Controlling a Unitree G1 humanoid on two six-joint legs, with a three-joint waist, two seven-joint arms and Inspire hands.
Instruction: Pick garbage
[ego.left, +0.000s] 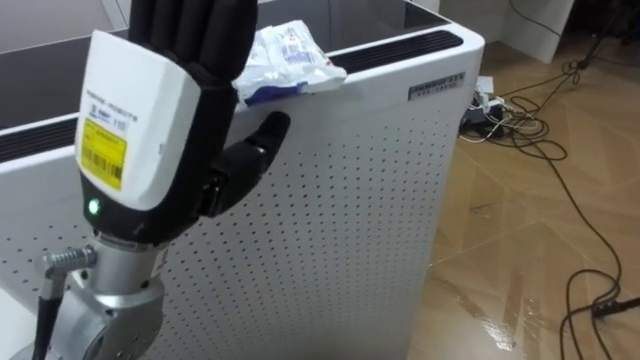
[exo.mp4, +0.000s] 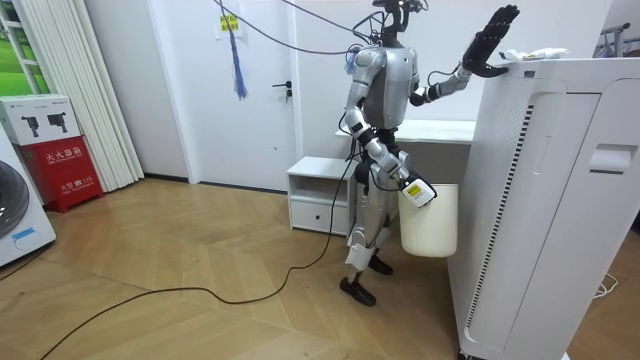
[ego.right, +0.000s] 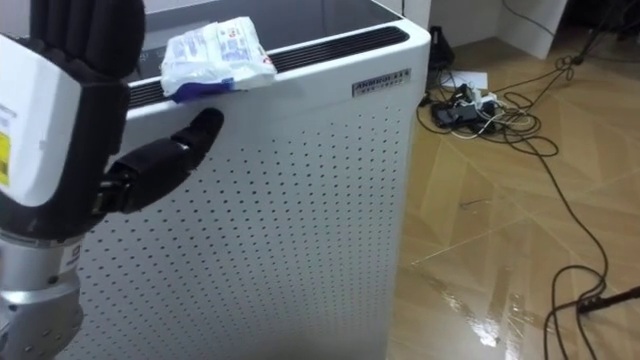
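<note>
- Left eye view: the robot's left hand (ego.left: 140, 130) is held up in the foreground, its back toward the camera, with a white cover and a yellow label on it.
- Its fingers are straight and point upward, the thumb sticks out to the side, and it holds nothing.
- The garbage, 1 crumpled white wrapper (ego.left: 290, 60) with blue print, lies on top of a tall white appliance (ego.left: 330, 220), right at its front edge.
- The fingers overlap the wrapper's left side in this view; whether they touch it cannot be told.
- The appliance has a perforated front panel and a dark slotted strip along its top.
- A tangle of dark cables (ego.left: 520, 110) lies on the wooden floor (ego.left: 520, 260) to the right of the appliance.
- Room view: the robot stands upright on the wooden floor beside the appliance, on its room view's left side, with the left arm stretched up to the top edge.
- The right hand (exo.mp4: 413, 190) hangs low at the robot's hip, holding a white bin (exo.mp4: 430, 225) by the rim, off the floor.
- A white desk (exo.mp4: 445, 130) stands behind the robot, and a low white cabinet (exo.mp4: 320, 195) sits on the floor just beside it.
- A red box (exo.mp4: 60, 165) stands well apart, at the room view's left.
</note>
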